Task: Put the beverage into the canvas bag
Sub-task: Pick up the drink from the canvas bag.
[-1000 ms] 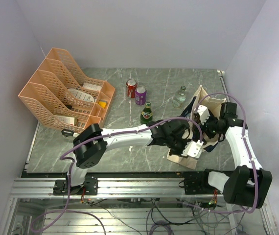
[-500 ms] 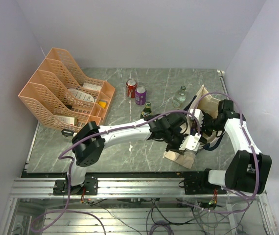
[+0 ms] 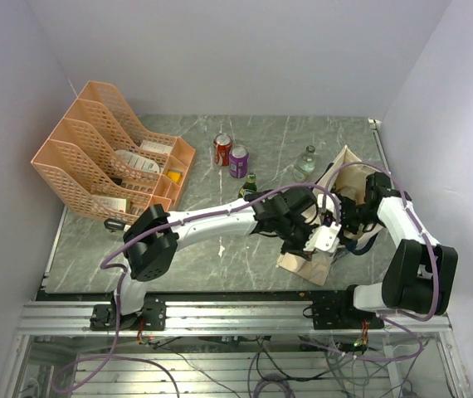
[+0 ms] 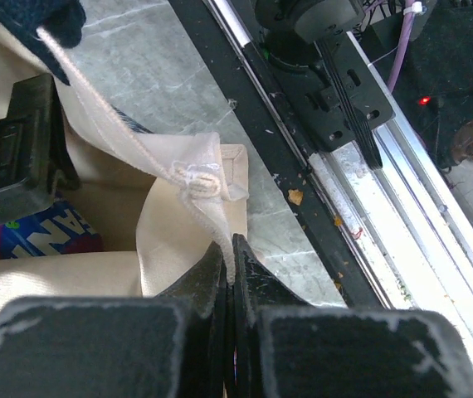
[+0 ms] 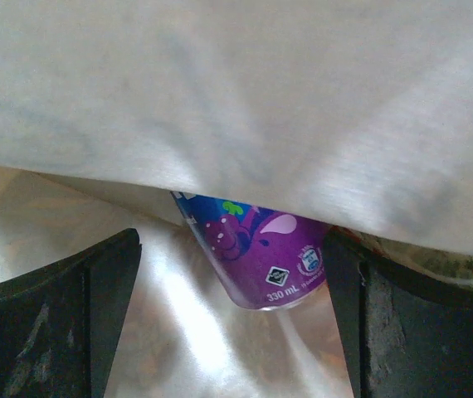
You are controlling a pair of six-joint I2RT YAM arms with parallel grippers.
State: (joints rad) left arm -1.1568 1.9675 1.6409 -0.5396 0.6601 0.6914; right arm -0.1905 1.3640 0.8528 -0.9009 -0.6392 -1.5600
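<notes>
Can (image 5: 257,257) lies inside the bag (image 5: 220,99), just ahead of your right gripper (image 5: 232,249), between its spread jaws and apparently untouched, long axis running roughly away from it under a cloth fold. Your left gripper (image 4: 230,247) is clenched on the bag's rim; draw the right straight back.

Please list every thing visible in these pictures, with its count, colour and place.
orange plastic file rack: one, orange, far left
red drink can: one, red, far centre
purple drink can: one, purple, beside the red one
second purple drink can: one, purple, inside bag
green glass bottle: one, green, mid-table, partly hidden
clear bottle: one, transparent, beside bag
cream canvas bag: one, cream, navy handles, right
left hand: one, black, shut on bag's edge
right hand: one, black, open around bagged can
</notes>
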